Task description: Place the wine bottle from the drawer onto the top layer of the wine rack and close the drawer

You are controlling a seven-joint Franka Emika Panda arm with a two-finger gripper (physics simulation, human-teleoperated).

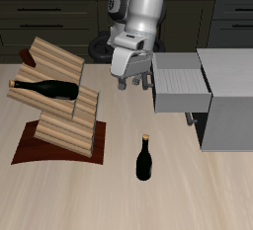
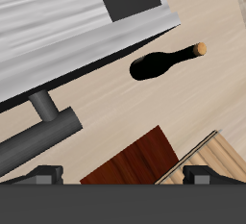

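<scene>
One near-black wine bottle (image 1: 51, 88) lies on its side across the upper tiers of the wooden wine rack (image 1: 61, 125), just below the uppermost slatted tier (image 1: 54, 54); which tier bears it I cannot tell. An identical bottle (image 1: 144, 160) stands upright on the table nearer the front edge, and shows in the wrist view (image 2: 161, 63). The light grey drawer (image 1: 180, 84) is pulled out and shows only its ridged inside (image 2: 58, 26); its dark bar handle (image 2: 43, 136) lies close to my gripper. My gripper (image 1: 128, 83) (image 2: 123, 180) hangs open and empty between the rack and the drawer's front.
The grey cabinet (image 1: 229, 96) stands beside the drawer. The rack's dark reddish-brown base board (image 1: 30, 153) (image 2: 144, 161) spreads over the table toward the front edge. Dark kitchen cabinets line the back.
</scene>
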